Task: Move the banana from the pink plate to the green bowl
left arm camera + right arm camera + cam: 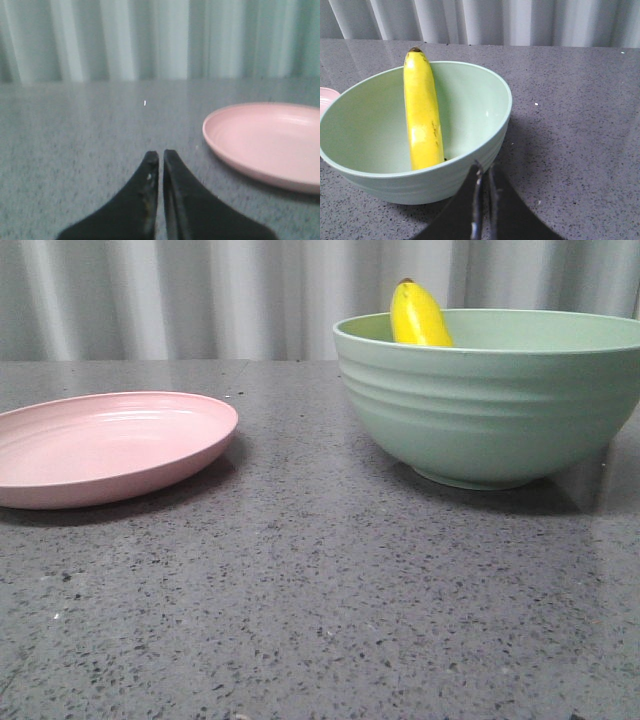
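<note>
One banana [422,112] in green bowl [490,400], leaning, dark tip up | left gripper [161,159], right gripper [484,172] closed, empty

banana [418,316]: lower part hidden behind the bowl wall in the front view | green bowl [490,390]: right side cut by frame edge | pink plate [105,447]: left edge cut off in front view; right side cut off in the blurred left wrist view | both arms: outside front view
</note>
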